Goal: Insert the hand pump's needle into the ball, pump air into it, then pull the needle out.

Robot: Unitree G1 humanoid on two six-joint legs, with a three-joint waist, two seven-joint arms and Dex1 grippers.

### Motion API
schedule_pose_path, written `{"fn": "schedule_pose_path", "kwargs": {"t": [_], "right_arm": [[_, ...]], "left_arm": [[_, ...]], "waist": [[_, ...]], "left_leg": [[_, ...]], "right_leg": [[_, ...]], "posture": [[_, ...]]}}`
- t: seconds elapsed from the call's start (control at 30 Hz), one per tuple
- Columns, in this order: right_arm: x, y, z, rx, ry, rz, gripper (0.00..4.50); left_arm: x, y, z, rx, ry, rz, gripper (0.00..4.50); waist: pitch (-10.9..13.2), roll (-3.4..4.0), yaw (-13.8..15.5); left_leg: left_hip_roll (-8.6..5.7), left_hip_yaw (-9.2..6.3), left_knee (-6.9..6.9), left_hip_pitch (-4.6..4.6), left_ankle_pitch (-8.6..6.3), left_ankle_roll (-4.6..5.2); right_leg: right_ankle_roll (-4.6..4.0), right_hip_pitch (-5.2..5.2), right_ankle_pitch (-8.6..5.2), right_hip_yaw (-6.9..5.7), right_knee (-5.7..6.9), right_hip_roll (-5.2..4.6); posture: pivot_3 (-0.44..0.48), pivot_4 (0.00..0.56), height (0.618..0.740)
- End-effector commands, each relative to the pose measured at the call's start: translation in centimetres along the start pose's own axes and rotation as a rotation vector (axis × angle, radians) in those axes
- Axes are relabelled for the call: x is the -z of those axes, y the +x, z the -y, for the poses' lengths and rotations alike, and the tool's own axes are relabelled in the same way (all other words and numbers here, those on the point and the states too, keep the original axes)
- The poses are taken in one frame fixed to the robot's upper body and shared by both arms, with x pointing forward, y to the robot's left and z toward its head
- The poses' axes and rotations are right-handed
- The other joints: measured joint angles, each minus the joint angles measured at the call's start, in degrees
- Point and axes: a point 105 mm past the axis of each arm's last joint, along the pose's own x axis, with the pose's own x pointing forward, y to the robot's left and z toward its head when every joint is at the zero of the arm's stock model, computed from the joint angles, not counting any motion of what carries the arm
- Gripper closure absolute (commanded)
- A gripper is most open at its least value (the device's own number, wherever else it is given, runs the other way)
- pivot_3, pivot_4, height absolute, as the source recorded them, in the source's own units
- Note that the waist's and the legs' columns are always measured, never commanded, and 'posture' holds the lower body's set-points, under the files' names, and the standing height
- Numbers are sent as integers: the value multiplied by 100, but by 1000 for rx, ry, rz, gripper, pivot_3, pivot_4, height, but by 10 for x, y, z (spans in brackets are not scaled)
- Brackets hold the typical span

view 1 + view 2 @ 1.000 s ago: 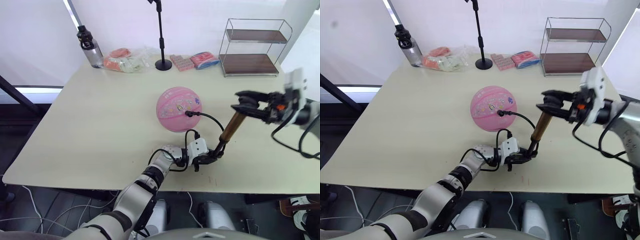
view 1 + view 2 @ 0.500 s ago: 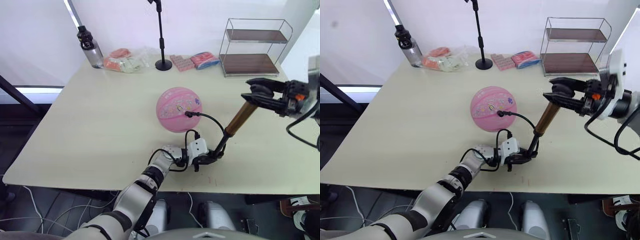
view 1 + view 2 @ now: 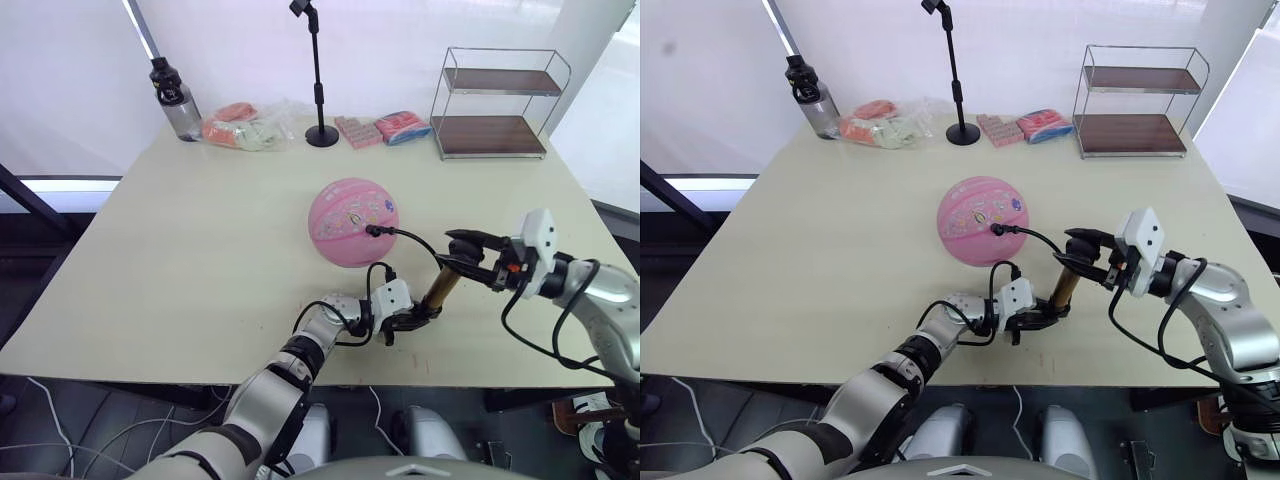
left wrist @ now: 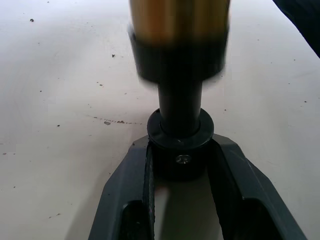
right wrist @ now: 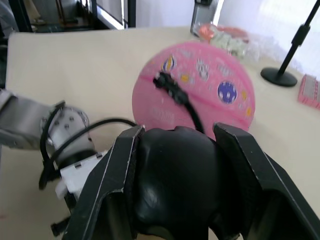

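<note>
left end effector (image 3: 412, 318) clamps the hand pump (image 3: 440, 285) base, right end effector (image 3: 462, 252) grips its handle.

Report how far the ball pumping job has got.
Done: the needle fitting sits in the ball, with the hose running back to the hand pump.
In hand: the left hand clamps the pump's base on the table; the right hand grips the black handle, with the barrel tilted up towards it.
Left: any further strokes, then pulling the needle out.
</note>
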Motion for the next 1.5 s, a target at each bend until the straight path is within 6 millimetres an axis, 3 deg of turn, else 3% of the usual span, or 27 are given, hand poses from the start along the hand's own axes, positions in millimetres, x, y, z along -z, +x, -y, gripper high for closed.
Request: {"fn": "schedule_pose_path", "kwargs": {"t": [0.03,0.13,0.2,0.37,0.53,0.63,0.97,1.1,1.3,1.5], "right_arm": [[56,-6,-10,3,104,-174,2832],[58,-7,-10,7,102,-171,2832],[47,-7,-6,14,92,-141,2832],[-24,-10,13,2,23,47,2832],[-69,-19,22,-7,-21,111,2832],[-111,-33,33,8,-67,175,2832],[-169,-53,36,16,-110,238,2832],[-157,-46,31,-6,-75,208,2832],[-94,-26,25,3,22,103,2832],[-16,-12,11,-30,42,-76,2832]], "left_arm": [[69,-17,36,61,-190,-223,3485],[70,-18,36,60,-190,-225,3485],[70,-18,36,61,-189,-226,3485],[70,-18,36,62,-190,-227,3485],[70,-18,37,65,-193,-226,3485],[70,-18,37,65,-193,-226,3485],[71,-18,38,69,-193,-227,3485],[71,-19,38,72,-197,-226,3485],[71,-19,38,73,-192,-228,3485],[71,-18,38,69,-187,-231,3485]], "waist": [[-2,1,2],[-10,-9,1],[-11,-10,1],[7,6,13],[65,64,49],[98,75,49],[118,85,44],[122,89,46],[97,66,29],[44,19,-12]], "left_leg": [[0,0,0,0,1,1],[-1,1,-1,0,0,1],[0,0,-1,0,0,0],[-1,1,-1,-3,0,0],[-13,1,0,-22,2,3],[-14,2,-1,-22,1,5],[-13,7,2,-21,1,5],[-12,7,2,-25,2,5],[-10,7,1,-19,1,5],[2,2,1,-4,0,3]], "right_leg": [[0,0,0,0,0,0],[0,0,0,1,0,0],[-1,0,0,0,0,0],[-1,-2,0,1,0,-2],[0,-13,0,2,0,-6],[0,-13,0,1,-1,-5],[2,-12,2,2,-1,-8],[1,-13,1,-3,-1,-6],[1,-10,1,-5,-1,0],[1,-5,0,-2,2,2]], "posture": [[0,150,740],[0,150,740],[0,150,740],[0,150,740],[0,150,740],[0,150,740],[0,150,740],[0,150,740],[0,150,740],[0,150,740]]}}
